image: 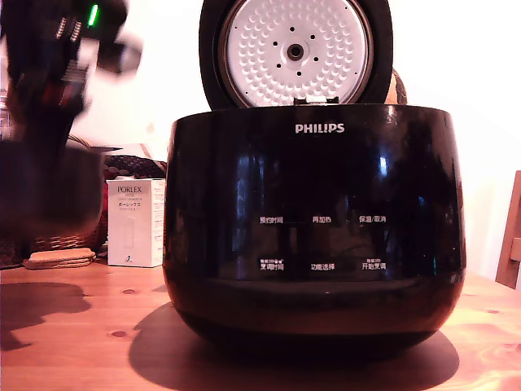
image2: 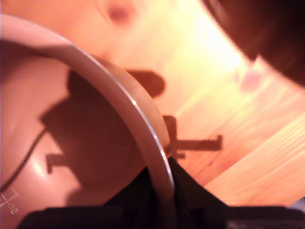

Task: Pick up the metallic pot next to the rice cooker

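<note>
The rice cooker (image: 313, 228), big and glossy black with PHILIPS on it, fills the middle of the exterior view with its lid (image: 295, 50) standing open. At the exterior view's left the metallic pot (image: 49, 195) shows as a dark, motion-blurred shape that looks raised above the table, its shadow on the wood below. My gripper (image: 57, 122) comes down onto it from above, also blurred. In the wrist view the pot's pale rim (image2: 143, 124) runs between my fingers, and the gripper (image2: 162, 191) is shut on that rim, one finger inside the pot (image2: 62, 143) and one outside.
Behind the pot stand a white PORLEX box (image: 134, 221), a wicker basket (image: 69, 240) and a cork coaster (image: 59, 259). A wooden chair part (image: 509, 236) shows at the exterior view's right edge. The wooden table (image: 98, 342) extends in front of the cooker.
</note>
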